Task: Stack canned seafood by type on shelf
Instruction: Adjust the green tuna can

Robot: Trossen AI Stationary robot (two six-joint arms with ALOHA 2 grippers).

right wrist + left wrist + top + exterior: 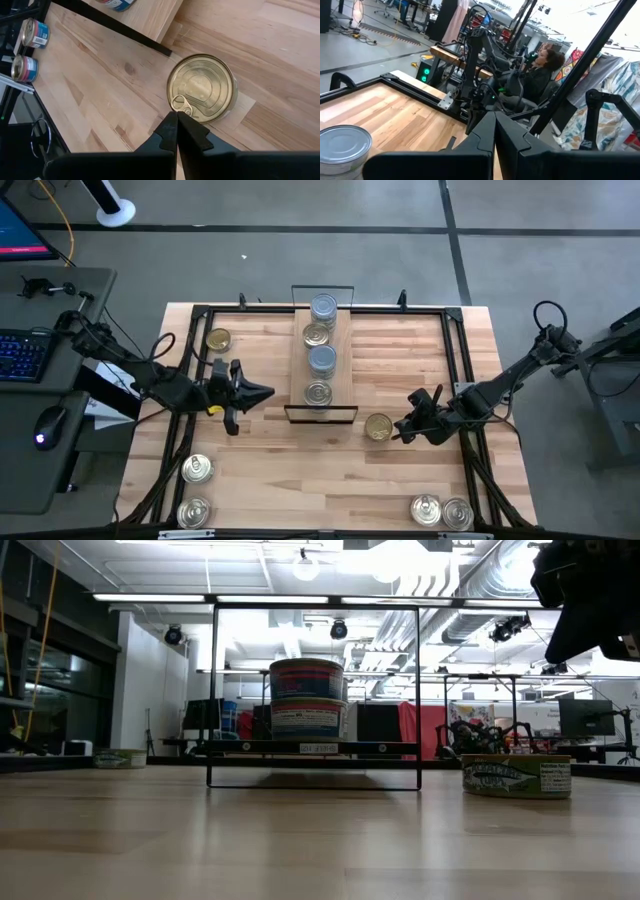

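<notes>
- Shelf (322, 370): I see this light-wood plank at the table's far-centre; 4 tin positions lie along it, the farthest a stack with a silver-blue top (323, 307).
- Right gripper (405, 428): fingers pressed together, gripping nothing, tips poised over the pull tab of a gold-topped tin (202, 89) just off the shelf's near right corner.
- Left gripper (262, 391): closed and empty, hanging just left of the shelf.
- Loose tins: 1 gold-topped (217, 339) far left of the shelf; pairs well apart from it at the table's near-left (196, 470) and near-right (441, 511) corners.
</notes>
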